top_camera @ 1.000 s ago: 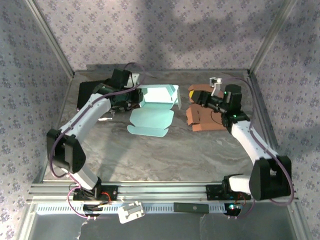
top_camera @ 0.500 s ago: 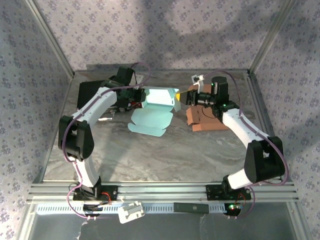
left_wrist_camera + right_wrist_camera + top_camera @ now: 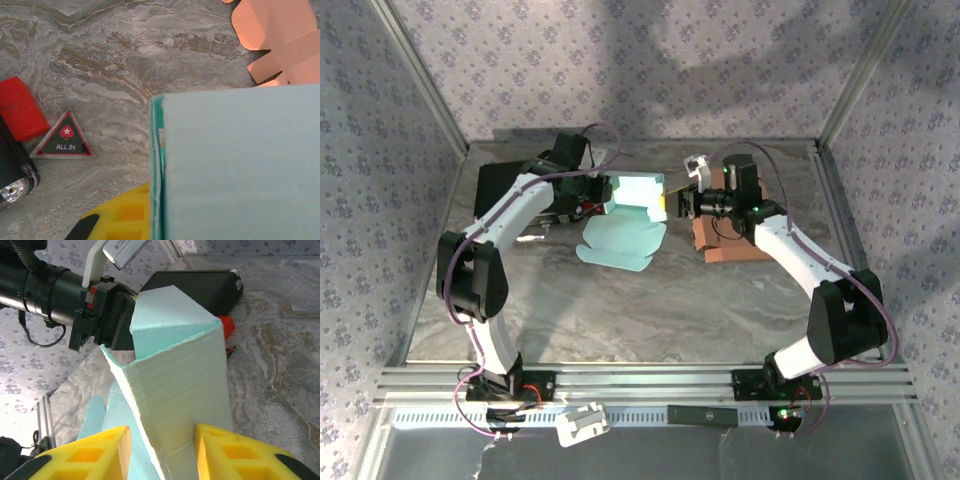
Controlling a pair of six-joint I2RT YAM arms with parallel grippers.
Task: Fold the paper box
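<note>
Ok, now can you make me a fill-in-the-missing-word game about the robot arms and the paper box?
1. The right tool has ___ fingers on either side of the teal paper box.
2. The little token on the table is shaped like a ___.
3. Its words read ALL ___.
4. The case lying beyond the box is ___.

Missing words: yellow, triangle, IN, black.
</note>
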